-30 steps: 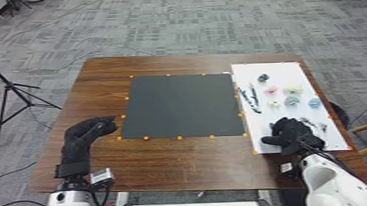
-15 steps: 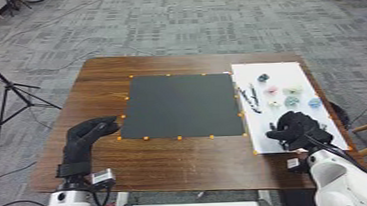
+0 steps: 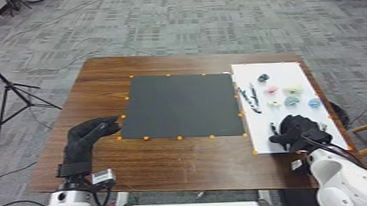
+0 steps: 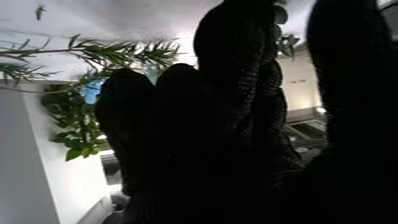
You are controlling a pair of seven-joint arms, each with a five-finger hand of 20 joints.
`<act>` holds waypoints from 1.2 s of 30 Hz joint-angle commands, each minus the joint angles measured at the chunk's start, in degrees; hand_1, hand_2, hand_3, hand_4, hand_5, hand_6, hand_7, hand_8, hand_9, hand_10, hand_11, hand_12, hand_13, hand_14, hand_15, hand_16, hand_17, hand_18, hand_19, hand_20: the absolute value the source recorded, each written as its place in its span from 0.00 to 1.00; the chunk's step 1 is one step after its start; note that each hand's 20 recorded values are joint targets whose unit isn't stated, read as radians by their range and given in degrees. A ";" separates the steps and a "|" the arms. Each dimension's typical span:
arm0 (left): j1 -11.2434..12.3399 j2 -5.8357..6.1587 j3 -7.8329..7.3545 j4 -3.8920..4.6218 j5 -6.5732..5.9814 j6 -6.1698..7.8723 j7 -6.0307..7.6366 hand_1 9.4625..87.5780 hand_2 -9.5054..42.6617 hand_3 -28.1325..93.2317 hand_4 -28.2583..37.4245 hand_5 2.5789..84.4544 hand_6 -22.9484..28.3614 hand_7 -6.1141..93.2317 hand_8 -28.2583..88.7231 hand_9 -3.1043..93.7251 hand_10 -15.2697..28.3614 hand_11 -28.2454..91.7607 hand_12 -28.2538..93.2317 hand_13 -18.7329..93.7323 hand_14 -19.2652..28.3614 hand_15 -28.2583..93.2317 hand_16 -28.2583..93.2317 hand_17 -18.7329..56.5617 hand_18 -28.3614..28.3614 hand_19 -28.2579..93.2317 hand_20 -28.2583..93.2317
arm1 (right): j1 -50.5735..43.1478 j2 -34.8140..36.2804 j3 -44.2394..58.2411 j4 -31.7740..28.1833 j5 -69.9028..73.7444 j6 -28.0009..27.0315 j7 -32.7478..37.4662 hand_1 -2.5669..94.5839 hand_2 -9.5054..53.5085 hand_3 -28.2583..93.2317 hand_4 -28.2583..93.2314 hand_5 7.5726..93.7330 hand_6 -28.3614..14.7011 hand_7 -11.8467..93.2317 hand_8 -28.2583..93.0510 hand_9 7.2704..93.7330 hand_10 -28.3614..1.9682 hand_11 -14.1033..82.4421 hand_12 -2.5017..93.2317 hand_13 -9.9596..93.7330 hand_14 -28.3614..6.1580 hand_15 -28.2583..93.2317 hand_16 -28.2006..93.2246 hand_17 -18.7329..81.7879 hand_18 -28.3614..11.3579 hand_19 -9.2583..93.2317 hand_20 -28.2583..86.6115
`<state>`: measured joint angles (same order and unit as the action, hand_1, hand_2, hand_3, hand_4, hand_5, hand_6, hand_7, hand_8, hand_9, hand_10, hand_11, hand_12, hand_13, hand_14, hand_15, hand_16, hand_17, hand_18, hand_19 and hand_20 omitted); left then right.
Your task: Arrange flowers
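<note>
The right robot hand (image 3: 297, 133) is at the near end of the white sheet (image 3: 281, 71), its fingers curled; whether it grips anything cannot be told. Small pale flowers (image 3: 292, 89) lie beyond it on the sheet, while the left robot hand (image 3: 88, 132) is at the left of the surface (image 3: 183, 166), loosely bent.

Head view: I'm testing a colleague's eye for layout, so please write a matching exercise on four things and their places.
1. Pink flower
2. Dark mat
3. Right robot hand
4. Left robot hand

A. Over the white board's near end
B. Against the white board's left edge
C. At the table's left side
D. Among other flowers

Pairs: 1-D, 2-B, 3-A, 4-C
</note>
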<state>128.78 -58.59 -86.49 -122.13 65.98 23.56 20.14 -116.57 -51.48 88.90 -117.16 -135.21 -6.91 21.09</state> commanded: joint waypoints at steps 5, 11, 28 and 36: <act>1.29 -0.63 -1.19 -0.99 -0.82 -1.26 -0.49 0.26 0.12 0.81 0.15 0.68 0.49 0.28 0.17 0.65 0.68 0.46 0.37 0.60 0.78 0.55 0.24 0.31 0.80 0.49 0.47 | -0.33 -1.16 2.12 -1.31 12.36 -9.26 4.63 0.67 0.00 0.60 0.27 0.75 0.60 0.36 0.49 0.94 0.63 0.43 0.51 0.95 0.68 0.71 0.57 0.81 0.43 1.00 0.69; 0.68 -0.22 -0.96 -0.69 -1.18 -2.29 -0.62 0.26 0.12 0.81 0.15 0.68 0.49 0.28 0.17 0.65 0.68 0.46 0.37 0.60 0.79 0.55 0.24 0.31 0.80 0.49 0.47 | 1.29 -0.09 2.54 -3.63 12.50 -1.53 2.08 0.67 0.00 0.67 0.23 0.77 0.59 0.34 0.48 0.97 0.66 0.42 0.49 0.98 0.71 0.69 0.55 0.85 0.49 0.97 0.67; 1.03 0.85 -2.59 -1.10 -1.23 -1.52 -1.28 0.26 0.12 0.81 0.15 0.68 0.49 0.28 0.17 0.64 0.68 0.47 0.37 0.60 0.79 0.55 0.24 0.31 0.80 0.49 0.48 | 9.53 6.05 -0.47 -7.11 10.77 -0.28 -9.07 0.61 0.00 0.69 0.23 0.74 0.62 0.37 0.48 0.95 0.65 0.39 0.52 0.95 0.69 0.68 0.57 0.81 0.43 0.99 0.69; 1.13 0.47 -2.38 -0.95 -0.98 -1.90 -1.49 0.26 0.12 0.81 0.15 0.68 0.49 0.28 0.17 0.64 0.68 0.47 0.37 0.60 0.79 0.55 0.24 0.30 0.80 0.49 0.48 | 4.20 6.38 2.40 -4.79 7.91 -7.02 -9.03 0.48 0.00 0.75 0.18 0.63 0.56 0.32 0.24 0.78 0.52 0.36 0.35 0.92 0.69 0.68 0.54 0.77 0.39 1.00 0.70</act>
<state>129.47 -57.48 -88.72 -122.58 64.90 21.82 19.14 -106.87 -45.34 90.17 -124.57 -125.47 -8.21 10.86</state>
